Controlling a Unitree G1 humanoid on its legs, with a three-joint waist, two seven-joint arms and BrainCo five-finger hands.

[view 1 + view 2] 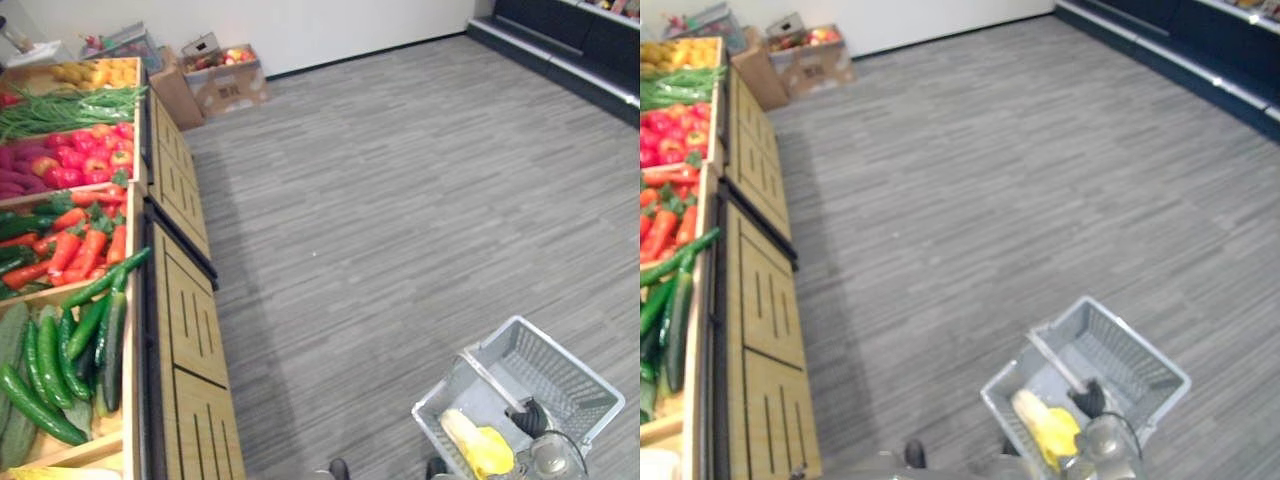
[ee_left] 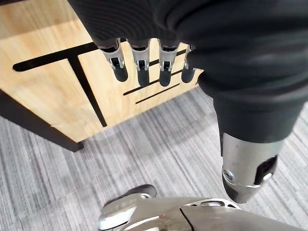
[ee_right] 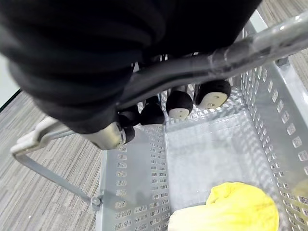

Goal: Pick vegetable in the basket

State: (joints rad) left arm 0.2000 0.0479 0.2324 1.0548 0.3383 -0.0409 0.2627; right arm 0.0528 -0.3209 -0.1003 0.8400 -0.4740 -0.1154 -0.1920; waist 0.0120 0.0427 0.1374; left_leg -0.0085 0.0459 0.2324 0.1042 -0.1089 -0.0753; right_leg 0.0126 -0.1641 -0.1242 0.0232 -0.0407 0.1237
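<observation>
A grey plastic basket (image 1: 565, 385) hangs low on my right side above the floor. My right hand (image 3: 179, 103) is shut on its handle (image 3: 207, 65), the dark-tipped fingers curled under the bar. A pale yellow leafy vegetable (image 3: 236, 211) lies on the basket's bottom (image 1: 478, 445). To my left, the wooden stand (image 1: 190, 330) holds cucumbers (image 1: 70, 350), carrots (image 1: 80, 245), red fruit (image 1: 85, 155) and green beans (image 1: 70, 108). My left hand (image 2: 144, 62) hangs open and empty beside the stand's front panel (image 2: 53, 91).
Cardboard boxes (image 1: 225, 80) with produce stand at the far wall beyond the stand's end. Dark shelving (image 1: 570, 45) runs along the far right. Grey plank floor (image 1: 400, 200) stretches between the stand and the shelving.
</observation>
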